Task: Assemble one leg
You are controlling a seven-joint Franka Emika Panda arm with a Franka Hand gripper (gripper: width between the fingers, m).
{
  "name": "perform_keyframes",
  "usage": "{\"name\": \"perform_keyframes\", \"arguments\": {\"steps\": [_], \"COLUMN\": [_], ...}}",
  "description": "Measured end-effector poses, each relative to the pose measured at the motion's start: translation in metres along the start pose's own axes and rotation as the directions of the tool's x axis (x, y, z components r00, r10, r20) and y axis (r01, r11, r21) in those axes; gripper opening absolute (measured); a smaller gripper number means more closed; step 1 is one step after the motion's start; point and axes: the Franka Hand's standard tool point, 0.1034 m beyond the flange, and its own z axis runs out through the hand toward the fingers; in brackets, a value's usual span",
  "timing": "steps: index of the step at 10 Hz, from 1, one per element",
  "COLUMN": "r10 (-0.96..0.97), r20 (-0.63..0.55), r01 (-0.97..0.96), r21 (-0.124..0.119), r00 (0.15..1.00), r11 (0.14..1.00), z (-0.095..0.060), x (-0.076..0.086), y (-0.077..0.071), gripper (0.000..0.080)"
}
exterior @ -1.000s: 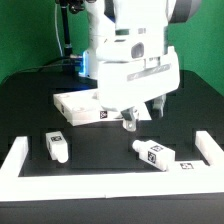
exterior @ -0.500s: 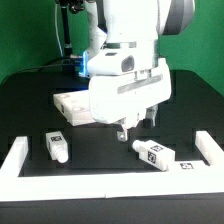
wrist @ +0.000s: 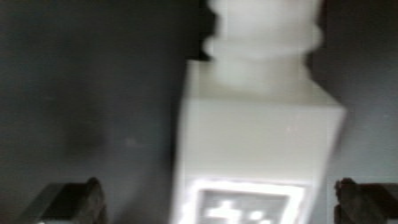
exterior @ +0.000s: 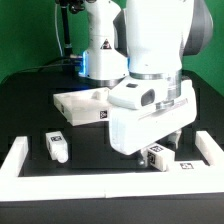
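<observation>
Quick count: one arm, one hand (wrist: pixel 217 203), one big white square panel (exterior: pixel 78 103), and two legs I can be sure of. The left leg (exterior: pixel 56 147) lies on the black desk (exterior: pixel 100 175) toward the exterior view's left. The right leg (exterior: pixel 157 157) lies near the exterior view's right. A bit further right there's a small tagged bit (exterior: pixel 185 165) that could be a third leg, but it's too small to tell.

Nothing here really works as a bin. The closest thing is the raised white border (exterior: pixel 14 160) running along the near edge and up both sides of the desk. Both legs and the tagged bit lie inside it, and the panel sits farther back, well apart from them.

The right leg is the one getting the attention. In the wrist view it fills the middle of the picture, lying lengthwise with its square tag facing up. The two fingers (wrist: pixel 71 200) sit one on each side of it with a dark gap between each and the leg. So the hand is released and spread wide, straddling the leg without gripping it.

Compared with a second ago, the arm has swung toward the near right and dropped lower. Back then the hand hung between the panel and the right leg. Now its body covers part of that leg in the exterior view. The legs and the panel haven't budged.
</observation>
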Motion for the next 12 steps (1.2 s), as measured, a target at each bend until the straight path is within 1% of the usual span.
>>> {"name": "perform_keyframes", "arguments": {"steps": [1, 2, 4, 5, 6, 7, 8, 9, 10, 11, 12], "r10": [-0.006, -0.005, -0.005, -0.005, -0.005, 0.004, 0.048, 0.110, 0.216, 0.269, 0.258], "r20": [-0.017, -0.015, -0.015, -0.015, -0.016, -0.016, -0.015, -0.005, 0.006, 0.013, 0.012], "r01": [0.005, 0.005, 0.004, 0.004, 0.004, -0.004, -0.048, -0.110, -0.216, -0.269, -0.258], "r21": [-0.012, -0.012, -0.012, -0.012, -0.012, -0.012, -0.011, -0.006, 0.000, 0.002, -0.001], "r00": [1.000, 1.000, 1.000, 1.000, 1.000, 1.000, 0.999, 0.994, 0.976, 0.963, 0.966], "r11": [1.000, 1.000, 1.000, 1.000, 1.000, 1.000, 0.999, 0.994, 0.976, 0.963, 0.966], "z": [0.002, 0.002, 0.003, 0.003, 0.002, 0.002, -0.005, -0.015, -0.025, -0.035, -0.044], "x": [0.003, 0.003, 0.002, 0.002, 0.003, 0.002, 0.001, -0.005, -0.007, -0.002, 0.000], "y": [-0.002, -0.001, -0.001, -0.001, -0.001, -0.001, -0.006, -0.024, -0.052, -0.077, -0.081], "gripper": [0.0650, 0.0650, 0.0390, 0.0390, 0.0284, 0.0284, 0.0284, 0.0284, 0.0284, 0.0284, 0.0284]}}
